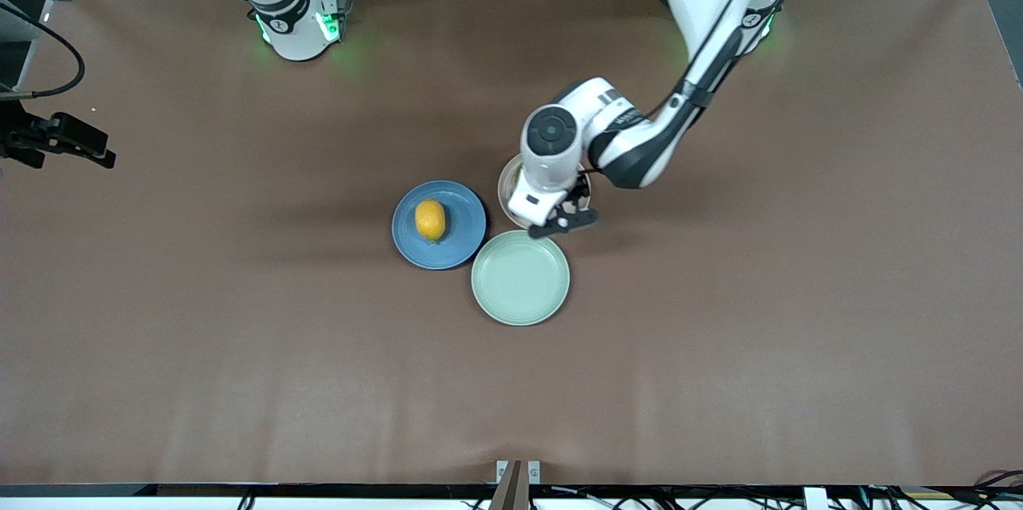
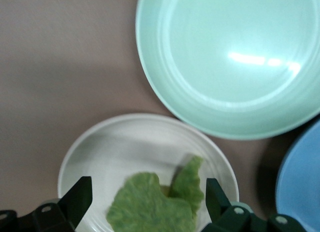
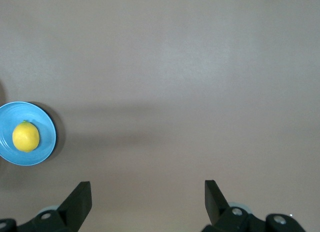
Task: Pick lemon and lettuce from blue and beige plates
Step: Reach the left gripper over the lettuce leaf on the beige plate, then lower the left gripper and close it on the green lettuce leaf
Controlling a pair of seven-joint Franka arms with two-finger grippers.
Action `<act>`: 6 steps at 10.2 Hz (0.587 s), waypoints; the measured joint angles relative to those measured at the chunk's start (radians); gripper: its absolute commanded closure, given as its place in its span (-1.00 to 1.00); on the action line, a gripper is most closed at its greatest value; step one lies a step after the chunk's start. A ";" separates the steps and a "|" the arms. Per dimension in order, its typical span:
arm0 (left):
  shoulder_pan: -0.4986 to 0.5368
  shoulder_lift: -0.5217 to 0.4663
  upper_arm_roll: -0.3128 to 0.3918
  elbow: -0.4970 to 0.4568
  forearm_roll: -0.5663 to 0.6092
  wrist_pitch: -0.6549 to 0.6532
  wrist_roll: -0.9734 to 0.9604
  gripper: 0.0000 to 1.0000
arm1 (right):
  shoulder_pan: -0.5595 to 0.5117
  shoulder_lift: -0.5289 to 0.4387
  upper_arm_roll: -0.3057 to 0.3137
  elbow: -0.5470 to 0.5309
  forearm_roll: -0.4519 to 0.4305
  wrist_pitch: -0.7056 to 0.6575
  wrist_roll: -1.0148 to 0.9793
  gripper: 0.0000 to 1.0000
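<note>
Brown matting is covering the whole table [image 1: 240, 350], and three plates are sitting close together near its middle. On the blue plate [image 1: 459, 242], the one toward the right arm's end, the lemon [image 1: 430, 220] is lying untouched. A mint-green plate [image 1: 520, 278] is sitting nearest the front camera, just beside the blue one. Over the beige plate [image 2: 115, 142] the left gripper [image 2: 149, 194] is hanging with its fingers [image 2: 80, 197] spread wide on either side of the lettuce [image 2: 150, 204], which is lying in that plate; whether they are touching the leaf I cannot tell. At its own end of the table the right arm is waiting, and the right gripper [image 3: 148, 198] is standing spread over bare matting, gripping nothing.
</note>
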 measured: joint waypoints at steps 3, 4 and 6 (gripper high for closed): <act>-0.026 0.011 -0.006 -0.047 0.000 0.037 -0.008 -1.00 | 0.000 0.000 0.000 0.000 0.000 0.000 0.000 -1.00; -0.026 0.013 -0.012 -0.060 0.000 0.047 -0.008 -1.00 | 0.000 0.000 0.000 0.000 0.000 0.000 0.000 -1.00; -0.026 0.024 -0.017 -0.070 -0.009 0.071 -0.011 -1.00 | 0.000 0.000 0.000 0.000 0.000 0.000 0.000 -1.00</act>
